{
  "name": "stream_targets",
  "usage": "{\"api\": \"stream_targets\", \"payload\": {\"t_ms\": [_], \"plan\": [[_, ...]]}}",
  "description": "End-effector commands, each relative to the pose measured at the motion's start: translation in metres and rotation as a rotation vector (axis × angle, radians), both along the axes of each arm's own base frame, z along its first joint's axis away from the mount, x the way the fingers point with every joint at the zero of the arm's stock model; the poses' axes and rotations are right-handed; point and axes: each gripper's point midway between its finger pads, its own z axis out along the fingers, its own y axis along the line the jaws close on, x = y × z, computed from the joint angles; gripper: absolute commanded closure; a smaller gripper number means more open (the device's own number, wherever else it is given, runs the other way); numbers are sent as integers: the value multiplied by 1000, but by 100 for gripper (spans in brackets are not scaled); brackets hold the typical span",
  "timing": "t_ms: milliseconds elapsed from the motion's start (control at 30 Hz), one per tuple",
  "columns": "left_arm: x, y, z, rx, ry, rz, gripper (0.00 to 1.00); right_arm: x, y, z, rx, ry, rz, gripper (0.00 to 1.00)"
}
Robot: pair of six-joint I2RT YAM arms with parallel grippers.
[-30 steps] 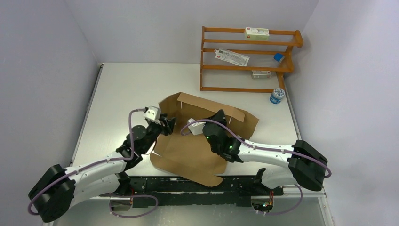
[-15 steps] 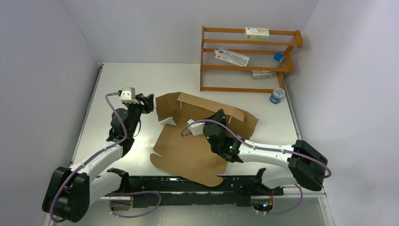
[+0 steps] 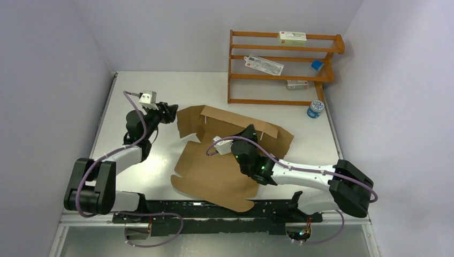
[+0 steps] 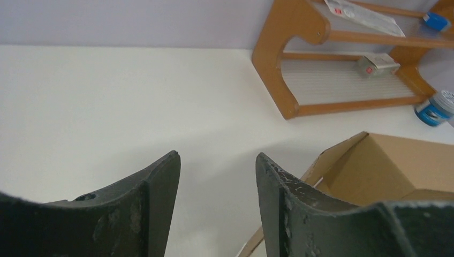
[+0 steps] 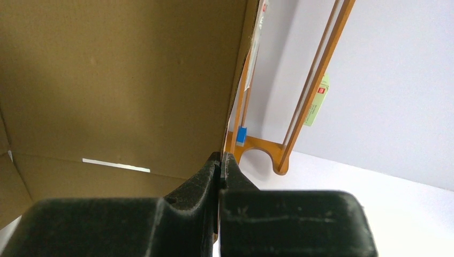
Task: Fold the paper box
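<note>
The paper box point(image 3: 214, 171), plain brown cardboard, lies half-formed in the middle of the table, its back wall and left flap raised. My left gripper point(image 3: 172, 112) hovers open just left of the raised left flap, apart from it. In the left wrist view the left gripper point(image 4: 217, 155) holds nothing, white table shows between its fingers, and the paper box point(image 4: 385, 166) sits at the right. My right gripper point(image 3: 250, 133) is over the box near the back wall. In the right wrist view the right gripper point(image 5: 221, 155) is shut, pinching the edge of an upright panel of the paper box point(image 5: 118, 80).
A wooden rack point(image 3: 278, 69) stands at the back right with small white cartons point(image 3: 292, 37) on its shelves. A blue-lidded jar point(image 3: 315, 109) sits by the rack's right foot. The table's left edge point(image 3: 104, 118) is close behind the left arm.
My left arm has swung away from the box's left side, back and left, to beside the raised left flap. The right arm has stayed put.
</note>
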Motion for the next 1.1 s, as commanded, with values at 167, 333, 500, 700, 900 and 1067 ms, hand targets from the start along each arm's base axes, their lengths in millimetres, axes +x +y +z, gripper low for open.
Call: {"api": "stream_targets", "payload": {"t_ms": [167,333,500,700,900,1067], "plan": [[14,-21,0,-32,-17,-249,43,-5,2,-1,-36,12,56,100],[-1,-43,-23,-58,32,-405,46,-5,4,-2,-41,10,60,100],[-30,-57,-33,-91,47,-505,50,-3,6,-5,-48,15,47,100],[-59,-76,-40,-104,61,-572,53,-1,4,-6,-60,9,23,100],[-78,-92,-55,-53,99,-600,56,-4,1,-3,-73,-7,16,100],[-90,-101,-64,-13,113,-597,55,-6,0,-9,-86,-5,25,100]]}}
